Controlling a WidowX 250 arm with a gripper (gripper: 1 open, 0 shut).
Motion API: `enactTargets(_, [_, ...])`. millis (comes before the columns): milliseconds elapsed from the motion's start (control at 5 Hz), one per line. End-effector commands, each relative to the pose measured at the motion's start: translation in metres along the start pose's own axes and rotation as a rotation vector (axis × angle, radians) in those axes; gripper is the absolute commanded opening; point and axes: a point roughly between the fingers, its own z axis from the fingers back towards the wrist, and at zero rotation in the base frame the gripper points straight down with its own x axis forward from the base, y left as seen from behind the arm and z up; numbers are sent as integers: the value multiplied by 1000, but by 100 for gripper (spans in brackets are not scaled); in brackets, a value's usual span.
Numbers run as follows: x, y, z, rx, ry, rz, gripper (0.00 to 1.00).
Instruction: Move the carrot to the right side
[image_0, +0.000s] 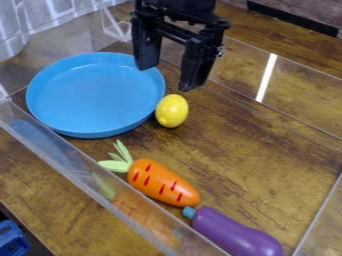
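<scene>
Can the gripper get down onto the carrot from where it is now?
Probably yes: the open gripper hangs above the blue plate's edge, and the carrot lies uncovered, apart from the lemon but with its tip almost touching the eggplant.
</scene>
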Motion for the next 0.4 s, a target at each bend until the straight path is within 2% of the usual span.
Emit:
enactTargets(0, [1, 3, 10, -2, -34, 9, 100])
enactTargets(200, [-1, 5, 9, -6, -29, 13, 100])
